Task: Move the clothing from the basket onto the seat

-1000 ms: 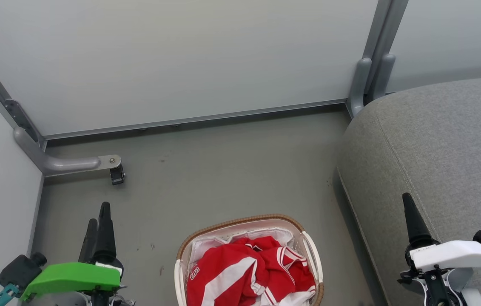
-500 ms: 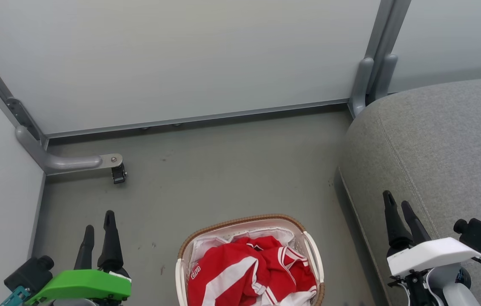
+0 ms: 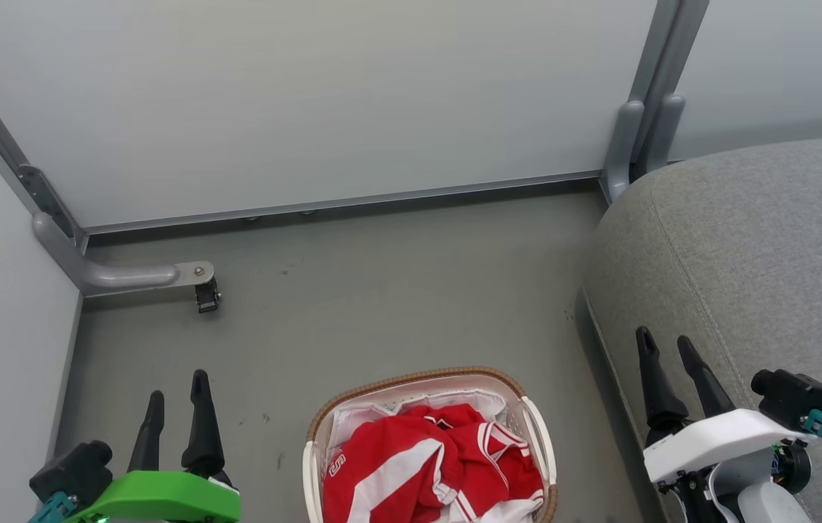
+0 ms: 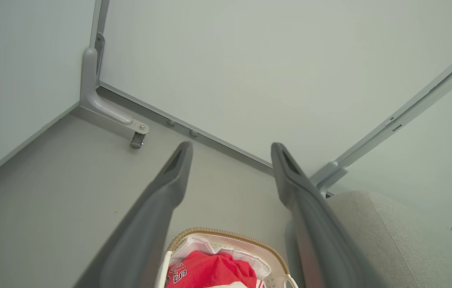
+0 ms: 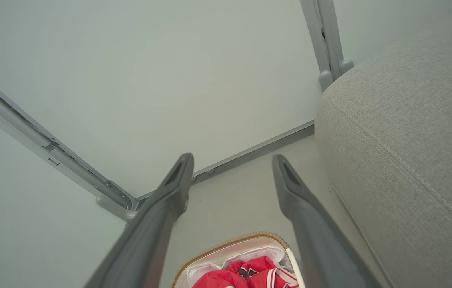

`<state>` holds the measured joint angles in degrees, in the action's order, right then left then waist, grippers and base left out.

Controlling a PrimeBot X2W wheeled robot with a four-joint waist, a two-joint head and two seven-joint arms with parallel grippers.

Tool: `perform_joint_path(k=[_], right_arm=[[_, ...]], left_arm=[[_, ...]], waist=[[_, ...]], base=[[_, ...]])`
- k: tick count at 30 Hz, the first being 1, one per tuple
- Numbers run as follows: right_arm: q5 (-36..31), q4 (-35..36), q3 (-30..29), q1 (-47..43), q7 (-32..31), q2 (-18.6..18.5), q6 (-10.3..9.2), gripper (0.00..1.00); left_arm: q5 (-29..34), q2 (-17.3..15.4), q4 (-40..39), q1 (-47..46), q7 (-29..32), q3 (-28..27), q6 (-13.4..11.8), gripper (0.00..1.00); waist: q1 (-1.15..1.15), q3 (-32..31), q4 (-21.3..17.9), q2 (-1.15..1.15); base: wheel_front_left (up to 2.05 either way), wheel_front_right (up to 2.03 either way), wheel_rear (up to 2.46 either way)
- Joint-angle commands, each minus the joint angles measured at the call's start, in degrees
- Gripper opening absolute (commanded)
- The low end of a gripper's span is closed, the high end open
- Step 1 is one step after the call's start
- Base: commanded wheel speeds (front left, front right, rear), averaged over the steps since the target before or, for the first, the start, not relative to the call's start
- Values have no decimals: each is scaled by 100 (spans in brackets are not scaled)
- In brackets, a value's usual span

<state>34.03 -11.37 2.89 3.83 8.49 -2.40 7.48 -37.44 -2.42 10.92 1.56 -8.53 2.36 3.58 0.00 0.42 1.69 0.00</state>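
Left hand (image 3: 178, 388) and right hand (image 3: 665, 338), spread and empty, flank the basket (image 3: 411, 376), seemingly poised for its clothing (image 3: 411, 465); seat (image 3: 759, 254) alongside.

A grey floor (image 3: 381, 290) is seen, on which the basket (image 3: 418, 374) is set just beside the seat (image 3: 752, 247); a grey metal foot (image 3: 131, 277) is rested near the far left corner
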Motion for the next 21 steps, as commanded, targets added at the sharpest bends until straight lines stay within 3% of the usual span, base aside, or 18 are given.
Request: perform_joint_path(k=[1,21], right_arm=[[-180,41,22,0,61,-36,1,100],[-1426,-72,329,-68,333,-46,1,100]], left_arm=[[194,-45,-35,24,-55,24,-16,100],[1295,-55,247,131,-327,212,-5,100]], waist=[[0,-1,7,0],[0,-13,85,0]], base=[[0,0,0],[0,0,0]])
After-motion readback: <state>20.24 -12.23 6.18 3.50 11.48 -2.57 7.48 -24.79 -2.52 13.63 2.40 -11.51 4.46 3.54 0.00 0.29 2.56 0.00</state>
